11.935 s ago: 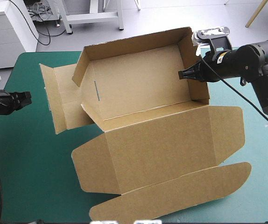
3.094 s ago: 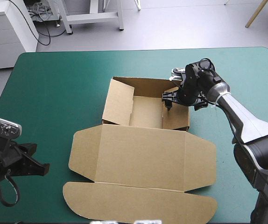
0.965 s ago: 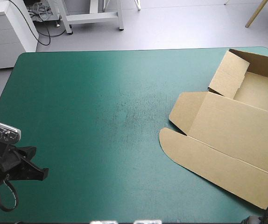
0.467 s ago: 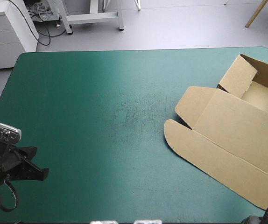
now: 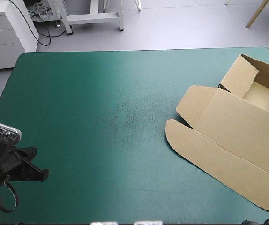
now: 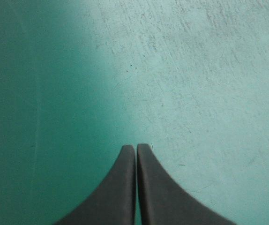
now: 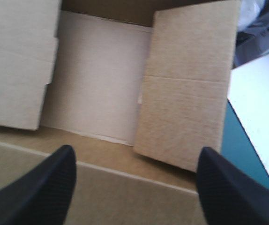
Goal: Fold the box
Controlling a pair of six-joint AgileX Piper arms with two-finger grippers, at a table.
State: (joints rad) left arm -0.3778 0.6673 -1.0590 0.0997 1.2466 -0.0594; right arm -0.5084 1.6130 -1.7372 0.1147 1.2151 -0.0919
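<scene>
Surface: a teal-green table cover (image 5: 101, 103) is lying flat and showing faint pale scuffs just left of the box.

Task item: a brown cardboard box (image 5: 233, 126), cut from one sheet, is sitting at the cover's far right corner. Its tray (image 5: 261, 96) is standing with walls raised, running out past the right of the high view. Its lid panel (image 5: 233, 136) is lying flat, with a rounded flap (image 5: 205, 154) pointing away from the tray.

Open room: everything left of the box is showing as bare cover, out to the far, left and near edges.

Left gripper (image 6: 136, 150): its black fingers (image 6: 120, 187) are pressing together on nothing, over bare cover, well apart from the box.

Right gripper (image 7: 135, 151): its black fingers (image 7: 41, 187) are standing wide apart, hanging over the box, looking down into the tray across the fold where lid meets tray, gripping nothing.
</scene>
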